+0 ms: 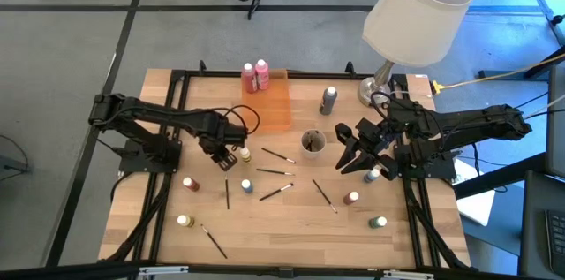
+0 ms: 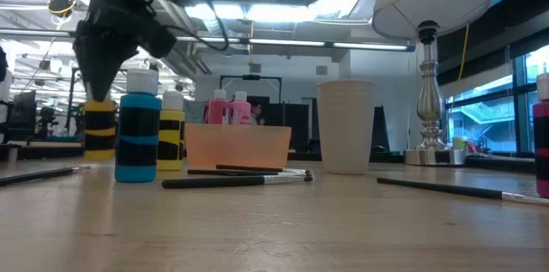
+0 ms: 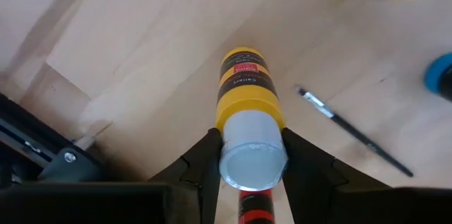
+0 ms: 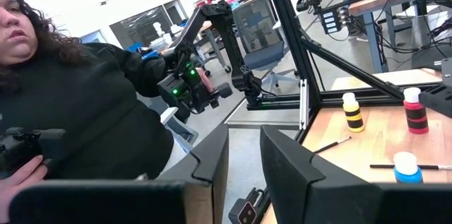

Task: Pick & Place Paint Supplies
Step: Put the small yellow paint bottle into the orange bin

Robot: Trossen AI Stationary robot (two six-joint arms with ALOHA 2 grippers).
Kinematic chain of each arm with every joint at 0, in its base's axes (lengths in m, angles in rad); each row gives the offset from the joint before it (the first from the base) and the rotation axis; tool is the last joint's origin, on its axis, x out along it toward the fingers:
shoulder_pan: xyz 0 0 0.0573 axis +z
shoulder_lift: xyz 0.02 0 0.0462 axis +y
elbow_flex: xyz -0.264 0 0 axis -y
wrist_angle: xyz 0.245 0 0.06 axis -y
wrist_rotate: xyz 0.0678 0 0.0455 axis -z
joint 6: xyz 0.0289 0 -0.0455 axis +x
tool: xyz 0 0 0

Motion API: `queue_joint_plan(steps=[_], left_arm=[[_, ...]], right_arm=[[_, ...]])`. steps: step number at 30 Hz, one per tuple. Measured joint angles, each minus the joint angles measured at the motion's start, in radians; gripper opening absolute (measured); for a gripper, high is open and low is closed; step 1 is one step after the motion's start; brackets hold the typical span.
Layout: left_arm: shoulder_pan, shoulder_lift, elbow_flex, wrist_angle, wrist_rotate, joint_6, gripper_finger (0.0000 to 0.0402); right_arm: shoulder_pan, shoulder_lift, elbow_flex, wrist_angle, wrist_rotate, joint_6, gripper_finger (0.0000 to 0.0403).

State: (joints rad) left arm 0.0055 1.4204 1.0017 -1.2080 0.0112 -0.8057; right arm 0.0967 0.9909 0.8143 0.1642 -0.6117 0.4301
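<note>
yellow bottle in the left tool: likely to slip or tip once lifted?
Probably holds: the left tool clamps the yellow bottle near its white cap, one finger on each side. The round, smooth-looking body could twist or slide if squeezed lightly. Small plastic, so likely light. It's tall and narrow, so it may tip when set down.

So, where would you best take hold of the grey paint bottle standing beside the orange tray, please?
Probably on the small grey plastic paint bottle, round its body just below the cap, coming straight down: it stands upright, apart from its neighbours. The open right pincer is nearest; the left pincer grips a yellow bottle.
</note>
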Motion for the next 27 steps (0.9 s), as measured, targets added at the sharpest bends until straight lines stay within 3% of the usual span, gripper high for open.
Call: queue_joint_plan(steps=[14, 27], left_arm=[[-0.010, -0.002, 0.157, -0.277, 0.034, 0.042, 0.0118], [-0.009, -0.003, 0.412, -0.363, 0.033, 0.087, 0.0118]], right_arm=[[0.000, 0.000, 0.000, -0.002, -0.002, 0.008, 0.0087], [0.000, 0.000, 0.000, -0.008, -0.013, 0.011, 0.0087]])
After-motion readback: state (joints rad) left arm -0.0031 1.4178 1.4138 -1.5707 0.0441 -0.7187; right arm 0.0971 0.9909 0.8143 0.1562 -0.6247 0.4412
